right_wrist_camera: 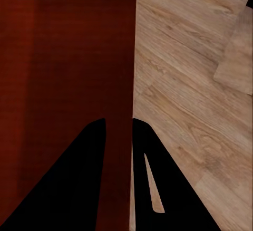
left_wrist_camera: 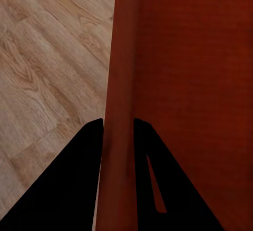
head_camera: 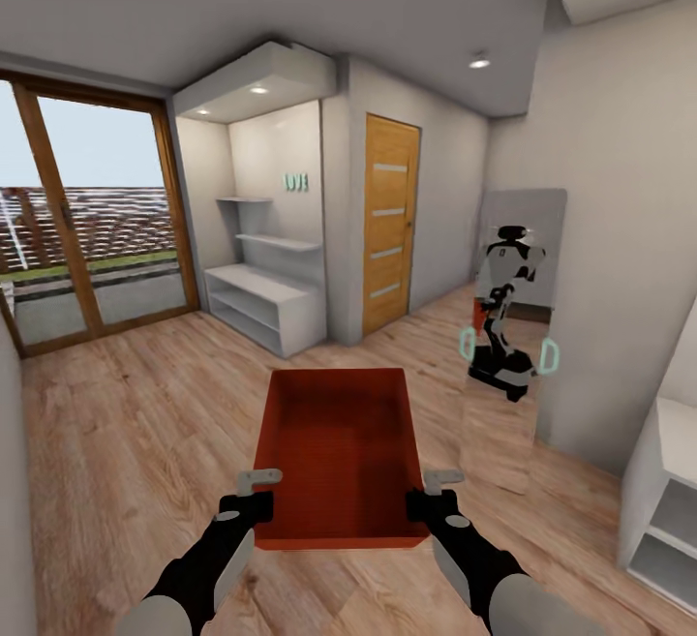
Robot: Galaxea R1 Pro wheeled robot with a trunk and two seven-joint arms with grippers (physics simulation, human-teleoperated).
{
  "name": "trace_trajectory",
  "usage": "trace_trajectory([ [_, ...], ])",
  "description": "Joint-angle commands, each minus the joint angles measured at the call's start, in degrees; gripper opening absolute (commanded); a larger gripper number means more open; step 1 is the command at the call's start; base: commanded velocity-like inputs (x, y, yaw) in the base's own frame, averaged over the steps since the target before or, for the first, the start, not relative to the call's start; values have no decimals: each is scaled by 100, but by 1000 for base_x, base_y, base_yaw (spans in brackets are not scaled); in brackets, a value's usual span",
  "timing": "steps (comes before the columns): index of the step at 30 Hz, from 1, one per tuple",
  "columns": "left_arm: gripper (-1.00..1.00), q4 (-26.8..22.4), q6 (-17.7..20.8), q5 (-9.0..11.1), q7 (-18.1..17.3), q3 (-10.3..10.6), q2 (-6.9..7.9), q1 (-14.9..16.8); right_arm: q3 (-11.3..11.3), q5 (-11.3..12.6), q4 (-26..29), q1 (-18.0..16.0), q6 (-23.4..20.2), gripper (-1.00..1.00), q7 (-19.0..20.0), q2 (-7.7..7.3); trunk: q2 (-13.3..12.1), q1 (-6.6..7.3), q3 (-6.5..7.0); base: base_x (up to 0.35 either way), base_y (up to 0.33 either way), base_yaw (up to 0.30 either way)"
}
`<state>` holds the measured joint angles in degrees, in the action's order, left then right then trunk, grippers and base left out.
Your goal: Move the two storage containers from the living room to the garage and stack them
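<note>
A red-orange rectangular open-top plastic storage container [head_camera: 341,457] hangs in front of the robot between the two grippers, above the light wood-plank floor [head_camera: 145,404]. The left gripper [head_camera: 259,483] is clamped over the container's left wall — one finger [left_wrist_camera: 68,183] outside, one inside — and the right gripper [head_camera: 436,483] pinches the right wall the same way, its fingers [right_wrist_camera: 79,183] straddling the thin rim. The bin's walls are plain, smooth and matte. Ahead stand white shelves [head_camera: 263,292], a tan door with pale slats [head_camera: 389,220] and a tall mirror [head_camera: 511,326] — reflecting the robot.
</note>
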<state>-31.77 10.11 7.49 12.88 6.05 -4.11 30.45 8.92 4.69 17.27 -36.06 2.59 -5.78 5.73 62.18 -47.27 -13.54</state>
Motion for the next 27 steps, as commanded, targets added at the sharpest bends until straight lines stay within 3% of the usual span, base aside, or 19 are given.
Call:
trace_trajectory([
  [1,-100,-31,0,-72,92,-69,34,5,-105,76,-16,-6,22,-100,-46,-107,5,-4,-7,325,0,5],
  [27,-100,-31,8,-72,92,-69,34,5,-101,76,-18,-6,22,-100,-46,-100,5,-4,-7,325,0,0],
])
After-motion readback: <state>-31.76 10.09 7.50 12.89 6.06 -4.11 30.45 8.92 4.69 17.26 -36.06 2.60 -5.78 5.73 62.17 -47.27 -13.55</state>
